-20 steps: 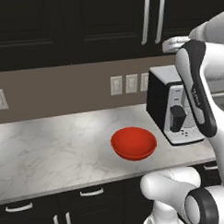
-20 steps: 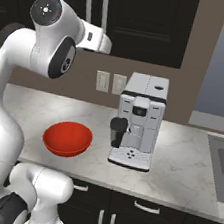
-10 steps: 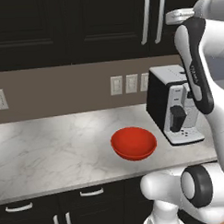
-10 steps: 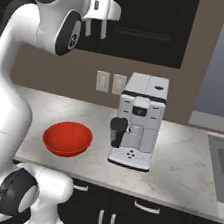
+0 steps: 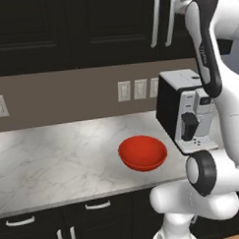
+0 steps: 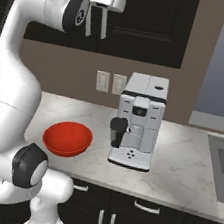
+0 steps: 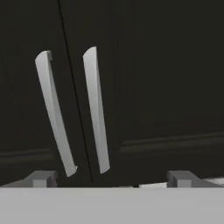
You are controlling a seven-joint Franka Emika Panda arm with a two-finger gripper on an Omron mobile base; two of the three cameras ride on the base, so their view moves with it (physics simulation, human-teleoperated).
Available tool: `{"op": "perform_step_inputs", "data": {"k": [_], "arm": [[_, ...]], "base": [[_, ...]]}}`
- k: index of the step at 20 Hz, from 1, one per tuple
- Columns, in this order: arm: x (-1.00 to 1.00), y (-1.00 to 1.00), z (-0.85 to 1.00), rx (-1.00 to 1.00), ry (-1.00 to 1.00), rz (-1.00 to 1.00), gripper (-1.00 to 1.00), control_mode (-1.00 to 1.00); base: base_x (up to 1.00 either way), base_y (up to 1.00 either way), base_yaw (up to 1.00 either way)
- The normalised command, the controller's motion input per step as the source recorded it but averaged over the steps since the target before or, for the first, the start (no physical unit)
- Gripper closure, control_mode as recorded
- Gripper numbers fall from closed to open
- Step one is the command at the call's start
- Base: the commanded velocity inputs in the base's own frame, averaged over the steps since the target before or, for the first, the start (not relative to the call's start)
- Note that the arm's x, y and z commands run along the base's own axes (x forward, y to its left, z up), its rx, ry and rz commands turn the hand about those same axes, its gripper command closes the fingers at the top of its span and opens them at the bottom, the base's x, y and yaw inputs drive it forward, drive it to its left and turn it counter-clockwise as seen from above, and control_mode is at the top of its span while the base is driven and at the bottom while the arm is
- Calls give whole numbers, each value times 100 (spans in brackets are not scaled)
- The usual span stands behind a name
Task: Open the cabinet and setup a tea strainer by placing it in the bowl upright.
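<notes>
Reach toward the cabinet [image 7: 144,65], doors closed. My gripper [image 7: 111,178] is raised in front of the two long silver bar handles, which stand side by side across the seam between the doors: the left handle [image 7: 54,113] at about 10 o'clock of the hand view, the right handle [image 7: 96,109] nearer the centre.

To do this step well, I should choose one handle, centre it between my fingers, and advance squarely until the bar sits well inside them before closing; in the hand view both bars lie left of my midline, so a sideways correction seems needed first. The pull should then follow the door's arc about its hinge, not a straight line.

My fingers [image 7: 41,178] stand wide apart, released, holding and touching nothing; how near they are to the door is hard to judge from this angle.

The bowl [image 5: 142,152] rests on the marble counter [image 5: 54,159], at about 9 o'clock of the coffee machine [image 6: 138,120] in the right base view. The tea strainer is presumably behind the closed doors.
</notes>
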Motion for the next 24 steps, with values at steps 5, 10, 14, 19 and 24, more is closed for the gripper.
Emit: {"op": "perform_step_inputs", "data": {"k": [5, 10, 14, 19, 24], "arm": [[29, 3, -24, 0, 0, 0, -100, -100], [41, 10, -29, 0, -2, 0, -100, -100], [45, 13, -23, 0, -2, 0, -100, -100], [46, 2, -16, 0, -1, 0, -100, -100], [51, 0, -7, 0, 0, 0, -100, -100]], "base": [[0, 0, 0], [0, 0, 0], [0, 0, 0], [0, 0, 0], [0, 0, 0]]}}
